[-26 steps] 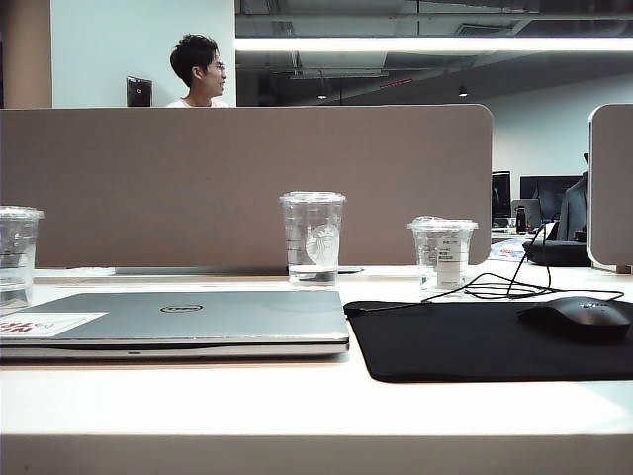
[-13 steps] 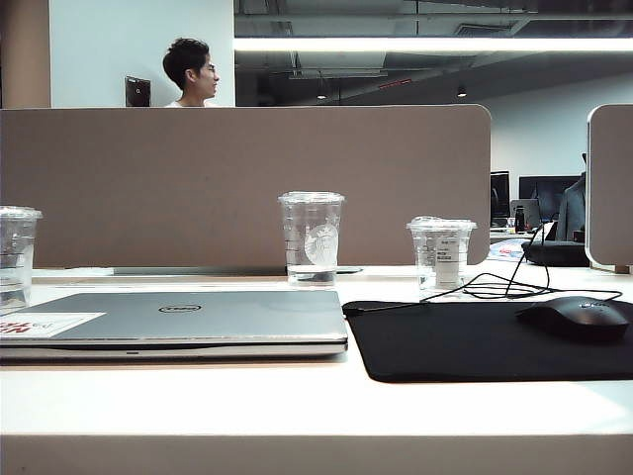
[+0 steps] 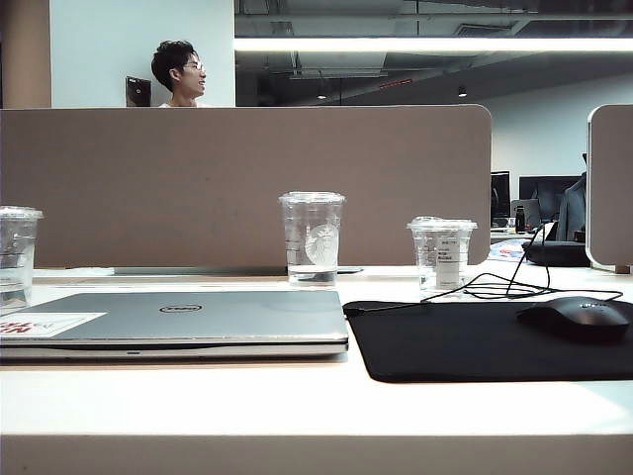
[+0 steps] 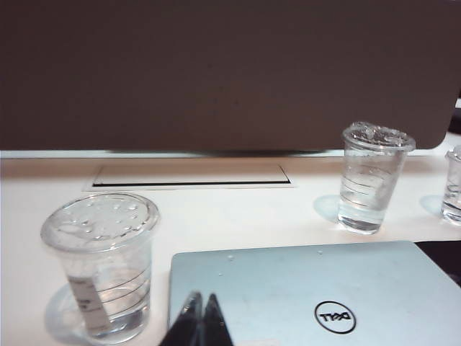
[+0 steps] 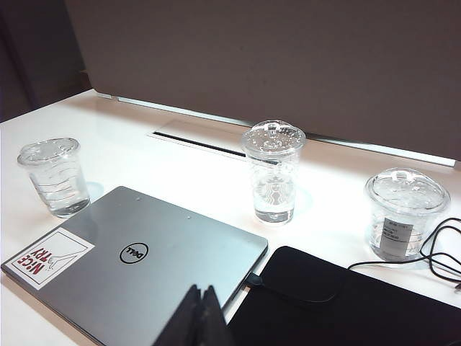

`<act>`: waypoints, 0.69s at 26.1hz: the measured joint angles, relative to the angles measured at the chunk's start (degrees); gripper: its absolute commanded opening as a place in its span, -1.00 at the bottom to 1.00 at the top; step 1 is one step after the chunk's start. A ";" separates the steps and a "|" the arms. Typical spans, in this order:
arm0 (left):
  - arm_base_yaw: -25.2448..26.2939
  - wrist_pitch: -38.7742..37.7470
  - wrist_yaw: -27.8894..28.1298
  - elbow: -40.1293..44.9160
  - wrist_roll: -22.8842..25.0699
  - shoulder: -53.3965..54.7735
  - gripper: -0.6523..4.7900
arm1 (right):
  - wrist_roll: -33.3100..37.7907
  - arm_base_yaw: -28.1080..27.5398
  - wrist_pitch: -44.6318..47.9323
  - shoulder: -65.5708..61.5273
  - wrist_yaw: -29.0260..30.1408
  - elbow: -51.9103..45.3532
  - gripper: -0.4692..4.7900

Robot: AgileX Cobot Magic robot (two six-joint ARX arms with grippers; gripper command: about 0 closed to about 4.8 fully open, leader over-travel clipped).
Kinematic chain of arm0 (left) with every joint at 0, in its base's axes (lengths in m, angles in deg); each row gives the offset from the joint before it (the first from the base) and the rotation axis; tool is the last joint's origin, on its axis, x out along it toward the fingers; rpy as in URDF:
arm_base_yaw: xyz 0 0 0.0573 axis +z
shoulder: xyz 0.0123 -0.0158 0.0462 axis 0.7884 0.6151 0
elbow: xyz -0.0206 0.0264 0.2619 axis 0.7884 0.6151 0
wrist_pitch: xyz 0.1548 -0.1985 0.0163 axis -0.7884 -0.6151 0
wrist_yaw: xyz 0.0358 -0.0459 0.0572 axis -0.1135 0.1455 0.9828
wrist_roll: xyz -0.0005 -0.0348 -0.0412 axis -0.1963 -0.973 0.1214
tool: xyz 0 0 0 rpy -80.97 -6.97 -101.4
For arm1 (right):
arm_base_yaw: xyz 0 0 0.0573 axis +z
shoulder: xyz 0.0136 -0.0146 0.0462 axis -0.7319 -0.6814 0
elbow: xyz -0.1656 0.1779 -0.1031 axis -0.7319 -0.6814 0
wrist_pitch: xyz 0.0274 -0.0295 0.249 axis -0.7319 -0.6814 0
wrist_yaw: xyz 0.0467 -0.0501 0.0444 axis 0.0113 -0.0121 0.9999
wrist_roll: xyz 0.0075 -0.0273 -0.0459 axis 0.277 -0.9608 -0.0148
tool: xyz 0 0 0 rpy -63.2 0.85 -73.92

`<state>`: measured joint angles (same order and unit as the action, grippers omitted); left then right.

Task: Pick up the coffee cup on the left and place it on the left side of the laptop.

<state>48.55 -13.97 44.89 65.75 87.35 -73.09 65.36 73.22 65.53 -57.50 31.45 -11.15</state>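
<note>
Item: coffee cup (image 4: 99, 263). Short clear cup with a domed lid and narrow white label strip, a little liquid in the bottom. Stands upright on the counter (image 4: 230, 209), just beside the laptop's left edge, apparently not touching it. In the exterior view it sits at the far left (image 3: 18, 255); in the right wrist view (image 5: 54, 176) it is just beyond the laptop's stickered corner.

Item: laptop (image 4: 317, 292). Silver-grey, lid shut, round logo up, lying flat on the counter.

Item: left gripper (image 4: 201, 321). Fingers pressed together, empty. Hangs above the laptop's near left corner, beside the cup and clear of it.

Item: right gripper (image 5: 200, 313). Fingers pressed together, empty. Hangs above the near edge of the laptop, where it meets the black mouse mat (image 5: 338, 306), well apart from the cup.

Other stock: taller cup with round logo (image 5: 274, 171) behind the laptop; second short cup with wider label (image 5: 405, 214) behind the mat; black mouse (image 3: 577, 318) on the mat with its cable.

Status: the cup rests on the counter by the laptop's left side, unheld. Placement appears complete; nothing left to do is evident.
</note>
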 measured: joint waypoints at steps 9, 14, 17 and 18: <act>1.09 -0.68 0.04 3.65 -0.57 -8.61 -0.78 | -0.02 0.00 0.00 0.00 0.00 0.00 -0.82; 1.03 -3.43 0.04 4.61 -0.50 -9.49 -0.78 | 0.00 0.02 -0.02 0.00 0.02 0.00 -0.82; 1.03 -3.02 0.13 6.19 -0.50 -9.49 -0.78 | 0.00 0.00 -0.02 0.00 0.00 0.00 -0.82; 1.03 -3.69 0.15 6.78 -0.48 -9.49 -0.78 | 0.00 0.00 -0.02 0.00 0.00 0.00 -0.82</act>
<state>49.58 -17.66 45.04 72.52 86.87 -82.58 65.36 73.22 65.51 -57.50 31.45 -11.15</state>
